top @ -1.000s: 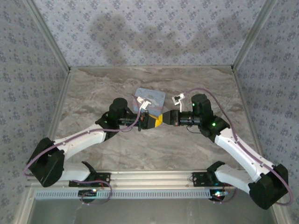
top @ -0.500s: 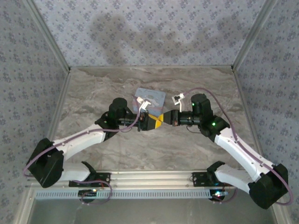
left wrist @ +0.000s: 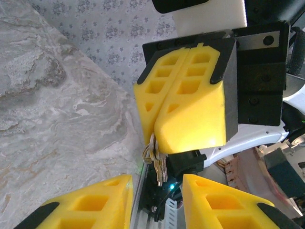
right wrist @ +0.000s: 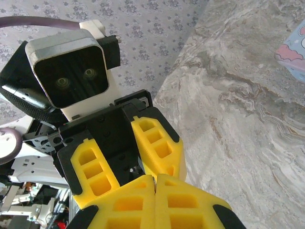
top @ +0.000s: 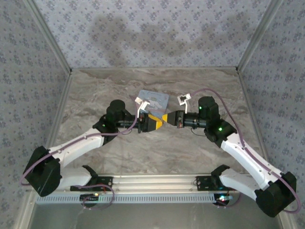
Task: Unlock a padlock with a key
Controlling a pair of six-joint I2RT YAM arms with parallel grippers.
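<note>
Your marble table (top: 214,86) is walled on three sides by patterned panels. The left arm (top: 81,140) and right arm (top: 243,152) reach in from either side and meet nose to nose just on the near side of the light-blue tin (top: 153,98), which is the only other thing close by. From above, the left wrist's white bracket overlaps the tin's near edge, and the yellow fingers hide whatever is between them.

The wrist views tell you more. Your left gripper (left wrist: 157,180) stands partly spread with nothing between its fingers. Your right gripper (left wrist: 157,136) is pressed fully together on a bunch of keys (left wrist: 156,162), which dangles below its tips. You cannot tell whether the padlock hangs among those keys.
</note>
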